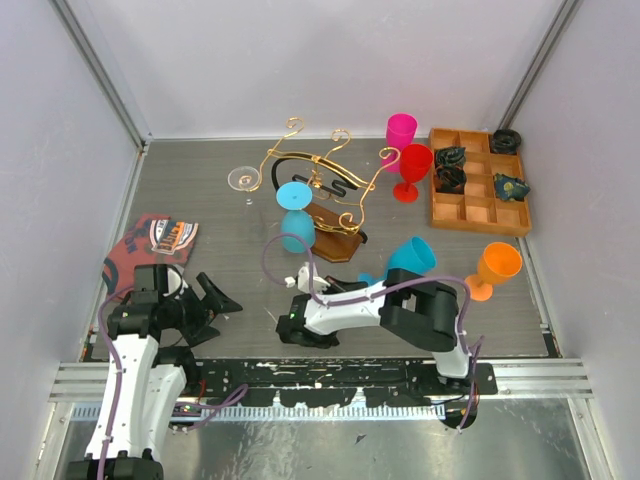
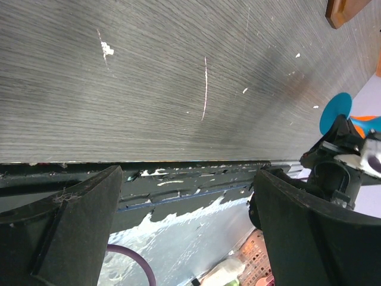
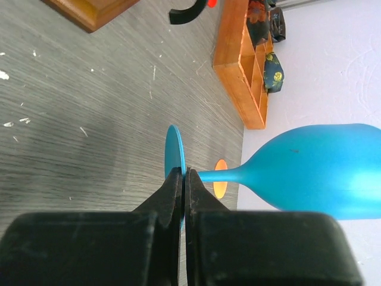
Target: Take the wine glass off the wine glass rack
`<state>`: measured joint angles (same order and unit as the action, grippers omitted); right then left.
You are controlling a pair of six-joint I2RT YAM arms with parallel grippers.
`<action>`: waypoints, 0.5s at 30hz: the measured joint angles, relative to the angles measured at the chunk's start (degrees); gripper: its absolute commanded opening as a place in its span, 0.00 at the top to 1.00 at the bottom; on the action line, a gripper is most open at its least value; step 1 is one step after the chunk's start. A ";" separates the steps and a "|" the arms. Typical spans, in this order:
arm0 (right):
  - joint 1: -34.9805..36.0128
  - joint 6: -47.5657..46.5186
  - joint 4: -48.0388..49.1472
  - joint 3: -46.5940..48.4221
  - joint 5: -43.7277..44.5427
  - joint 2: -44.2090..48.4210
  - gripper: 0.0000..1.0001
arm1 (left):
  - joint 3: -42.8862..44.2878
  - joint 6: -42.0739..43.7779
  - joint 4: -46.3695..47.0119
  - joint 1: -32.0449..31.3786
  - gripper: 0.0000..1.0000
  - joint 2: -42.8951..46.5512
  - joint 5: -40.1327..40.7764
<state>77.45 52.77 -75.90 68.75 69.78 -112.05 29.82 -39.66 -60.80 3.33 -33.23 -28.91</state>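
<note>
Hanging blue glass (image 1: 296, 228) on the gold wine glass rack (image 1: 322, 172); tilted blue wine glass (image 1: 411, 257) by right arm (image 1: 422, 316)

The top view looks steeply down from behind both arm bases (image 1: 455, 375) over the whole surface (image 1: 200, 200). The 2 wrist views sit low and close, skimming it; both catch a blue glass foot (image 2: 335, 111).

Wine glass rack (image 1: 315, 175) of glossy gold wire, seemingly metal, on smooth brown wooden base (image 1: 335, 243); blue wine glass (image 3: 321, 170) opaque, matt, plastic-looking; compartment tray (image 1: 480, 225) orange-brown wood; tabletop (image 2: 149, 89) matt grey, wood-grained, scuffed, flecked white.
</note>
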 measured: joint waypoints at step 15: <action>-2.08 -5.46 2.84 3.23 -7.41 -10.86 0.99 | -0.04 0.26 0.02 0.00 0.02 -0.68 -0.52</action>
<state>75.37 47.31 -73.06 71.99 62.37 -122.91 29.78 -39.40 -60.77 3.33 -33.91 -29.43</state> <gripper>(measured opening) 0.042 0.982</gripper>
